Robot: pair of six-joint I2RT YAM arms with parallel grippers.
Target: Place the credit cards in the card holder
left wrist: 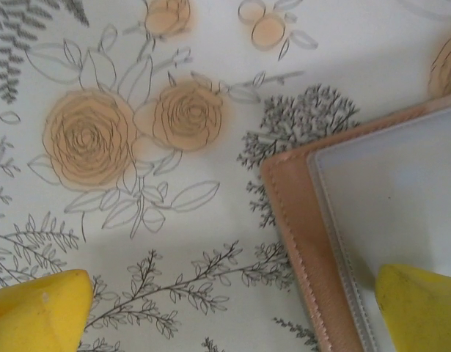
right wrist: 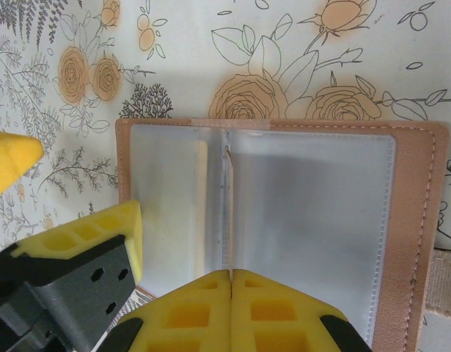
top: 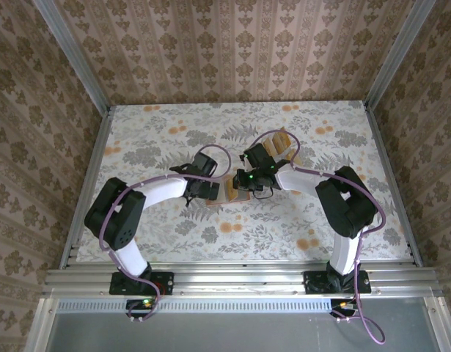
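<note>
Right gripper (right wrist: 231, 279) sits closest to the lens in its own wrist view. Its yellow jaws are pressed together, with a thin sliver coming out of the seam between them, seen edge-on and tan at the far tip. It reads as a credit card (right wrist: 226, 192), pinched flat. It runs along the centre fold of the card holder (right wrist: 313, 213).

Card holder: lies open on the floral surface (right wrist: 174, 29), greyish inner face up, salmon stitched border all round. In the top view it is mid-surface, between the two arms.

Left gripper (left wrist: 226, 312): jaws spread wide, holding nothing. One yellow fingertip is over the holder's grey face near a stitched corner, the other over bare surface. Cannot tell whether it is pressing or hovering.

Spare credit cards (top: 278, 141): a tan cluster beyond the right gripper in the top view, apart from the holder. Too small to count.

Step in hand, as I judge it: feeding the pinched card into a pocket at the fold. Which way the slot opens is not legible.
- Lay the card's leading edge square to the pocket mouth at a shallow tilt, so a corner slips under the film instead of riding over it.
- Bear the left fingertip down on its leaf so the holder cannot skate.
- Push slowly, because a thin card may buckle if it jams.
- Release only once most of the card is seated.
</note>
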